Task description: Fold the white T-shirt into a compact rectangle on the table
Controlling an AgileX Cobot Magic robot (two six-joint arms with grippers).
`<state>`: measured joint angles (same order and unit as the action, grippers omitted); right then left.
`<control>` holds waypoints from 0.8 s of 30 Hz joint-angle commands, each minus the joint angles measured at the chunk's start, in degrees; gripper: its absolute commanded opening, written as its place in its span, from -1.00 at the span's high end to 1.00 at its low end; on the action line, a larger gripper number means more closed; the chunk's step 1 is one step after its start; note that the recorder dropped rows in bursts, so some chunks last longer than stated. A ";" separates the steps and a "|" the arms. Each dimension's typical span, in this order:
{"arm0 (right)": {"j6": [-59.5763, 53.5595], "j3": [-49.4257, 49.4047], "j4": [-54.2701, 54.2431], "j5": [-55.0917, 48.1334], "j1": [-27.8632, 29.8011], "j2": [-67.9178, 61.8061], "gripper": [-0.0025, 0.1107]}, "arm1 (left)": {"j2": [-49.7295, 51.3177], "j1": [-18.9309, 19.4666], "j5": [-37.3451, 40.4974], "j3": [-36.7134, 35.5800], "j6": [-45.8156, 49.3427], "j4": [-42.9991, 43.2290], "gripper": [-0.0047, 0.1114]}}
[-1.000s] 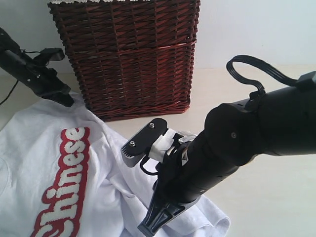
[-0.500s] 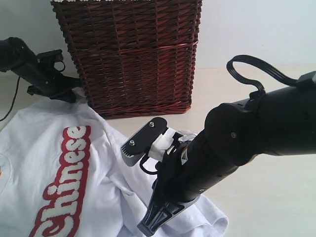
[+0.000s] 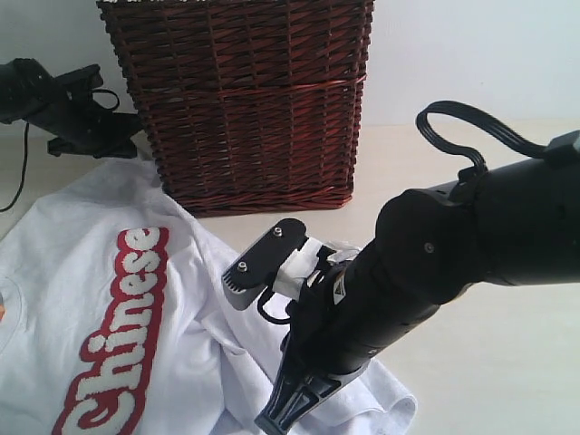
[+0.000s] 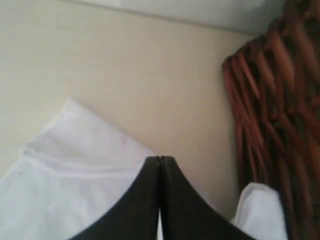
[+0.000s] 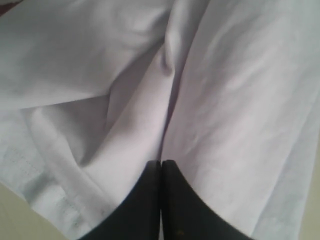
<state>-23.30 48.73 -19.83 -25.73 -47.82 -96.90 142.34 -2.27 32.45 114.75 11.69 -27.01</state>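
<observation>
**Item 1: white T-shirt** (image 3: 54, 245). Lies spread but rumpled on the table (image 3: 507, 362), in front of the wicker basket (image 3: 245, 109) and off towards its left-hand corner. The red-outlined lettering (image 3: 118, 335) marks the long axis. It runs from the end near the basket's foot away towards the near edge of the exterior view. No fold is laid yet, so the task is judged to be at an early stage.

**Item 2: left end effector** (image 3: 127, 145). Sits just beside the basket's left-hand corner, at the shirt end closest to the basket. The fingers are pressed together with no gap showing. Cloth rises to them on both sides in the wrist view (image 4: 160, 165), so they appear to be pinching the shirt's edge.

**Item 3: right end effector** (image 3: 276, 419). Sits well out from the basket's front, down on the bunched side of the shirt. The fingers are closed tip to tip (image 5: 161, 165). A raised ridge of cloth runs straight out from them, so it is judged to be caught between them.

**Item 4: governing relation.** The shirt's body lies between the two end effectors and mostly on the left arm's side. The left arm is nearer the basket end. The right arm is nearer the crumpled side, which lies beside the long axis rather than on it. The next move probably calls for drawing that side flat, away from the lettering. The risk is that the cloth drags against the basket.
</observation>
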 commanded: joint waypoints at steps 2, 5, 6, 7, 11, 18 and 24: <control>-0.64 0.26 -0.93 -2.03 0.14 0.61 0.96 | 0.46 -0.38 -4.11 0.01 -1.66 -0.24 0.92; -0.79 0.26 -1.26 -2.64 0.14 0.61 0.96 | 0.79 -0.51 -3.89 -0.10 -0.79 -0.24 0.92; -0.79 0.26 -1.26 -2.73 0.14 0.61 0.96 | 0.56 -0.51 -3.58 -0.10 0.27 -0.24 0.92; -0.79 0.26 -1.26 -2.79 0.14 0.61 0.96 | -0.01 -0.51 -3.06 -0.10 1.20 -0.01 0.92; -1.27 0.26 -1.38 -2.21 -0.37 0.90 0.96 | -3.19 0.98 1.28 -0.10 1.63 5.20 0.92; -14.15 0.55 -16.08 13.82 -8.47 1.71 0.96 | -12.17 7.46 8.16 -2.32 0.93 9.45 0.92; -14.53 11.14 -20.62 6.96 -9.83 -8.75 0.96 | -21.12 13.68 7.81 -11.57 1.18 9.45 0.92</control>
<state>-36.88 55.05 -39.03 -15.52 -57.41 -100.67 124.91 9.18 40.07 107.26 13.00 -17.73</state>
